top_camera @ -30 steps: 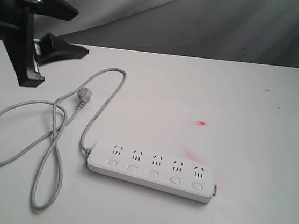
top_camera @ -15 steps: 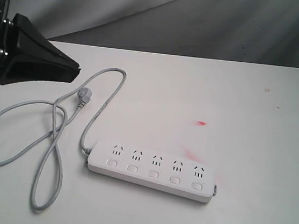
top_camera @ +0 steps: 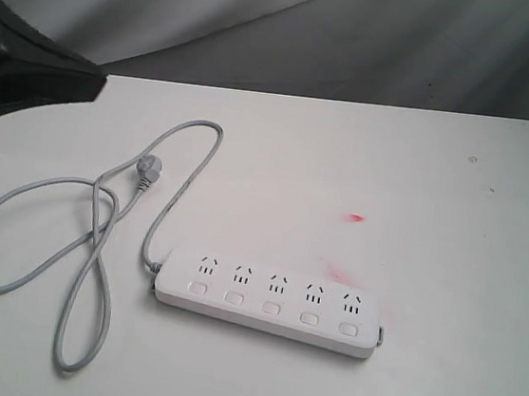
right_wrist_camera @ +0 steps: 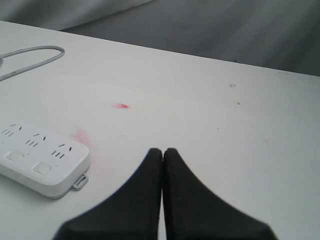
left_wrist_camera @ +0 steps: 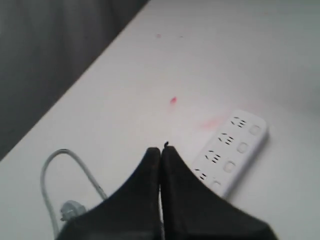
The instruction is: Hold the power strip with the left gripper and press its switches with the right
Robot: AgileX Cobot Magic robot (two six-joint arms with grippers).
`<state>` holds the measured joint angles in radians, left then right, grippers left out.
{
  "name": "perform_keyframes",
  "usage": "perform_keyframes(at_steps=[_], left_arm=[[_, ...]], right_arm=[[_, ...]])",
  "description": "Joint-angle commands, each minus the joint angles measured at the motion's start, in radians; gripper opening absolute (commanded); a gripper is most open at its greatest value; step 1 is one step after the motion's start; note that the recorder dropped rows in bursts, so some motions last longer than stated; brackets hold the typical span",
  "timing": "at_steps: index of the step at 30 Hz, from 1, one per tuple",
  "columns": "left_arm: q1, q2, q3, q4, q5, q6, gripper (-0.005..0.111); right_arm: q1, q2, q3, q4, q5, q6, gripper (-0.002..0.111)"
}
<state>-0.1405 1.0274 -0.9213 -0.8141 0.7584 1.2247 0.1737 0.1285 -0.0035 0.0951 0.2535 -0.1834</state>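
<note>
The white power strip (top_camera: 268,304) lies flat on the white table, its row of switches (top_camera: 271,308) facing the front edge. Its grey cord (top_camera: 98,236) loops away to the left and ends in a plug (top_camera: 147,171). My left gripper (top_camera: 91,83) hangs at the far left of the exterior view, above the table and well away from the strip, shut on nothing. In the left wrist view the gripper (left_wrist_camera: 161,150) has its jaws pressed together, with the strip (left_wrist_camera: 235,150) beyond. My right gripper (right_wrist_camera: 162,151) is shut and empty, the strip's end (right_wrist_camera: 45,165) off to its side; it is outside the exterior view.
Red marks (top_camera: 356,217) stain the table beyond the strip. A grey cloth backdrop (top_camera: 359,37) rises behind the table's far edge.
My left gripper has gone from open to shut, and it has drawn back toward the left edge of the exterior view. The strip and its cord lie where they were.
</note>
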Motion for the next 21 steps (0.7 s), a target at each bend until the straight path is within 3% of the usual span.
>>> perform_keyframes(at_steps=[1, 8, 16, 21], left_arm=[[-0.004, -0.184, 0.169, -0.014, -0.252, -0.044, 0.000], [-0.004, -0.574, 0.546, -0.014, -0.614, -0.044, 0.000], [-0.004, -1.027, 0.811, -0.014, -0.715, -0.046, 0.000], [-0.004, -1.020, 0.848, -0.014, -0.729, -0.109, 0.000]], right_arm=[[-0.006, -0.004, 0.003, -0.010, -0.003, 0.000, 0.000], [-0.006, -0.004, 0.003, -0.010, -0.003, 0.000, 0.000], [-0.006, -0.004, 0.003, -0.010, -0.003, 0.000, 0.000], [-0.006, -0.007, 0.003, -0.010, -0.007, 0.000, 0.000]])
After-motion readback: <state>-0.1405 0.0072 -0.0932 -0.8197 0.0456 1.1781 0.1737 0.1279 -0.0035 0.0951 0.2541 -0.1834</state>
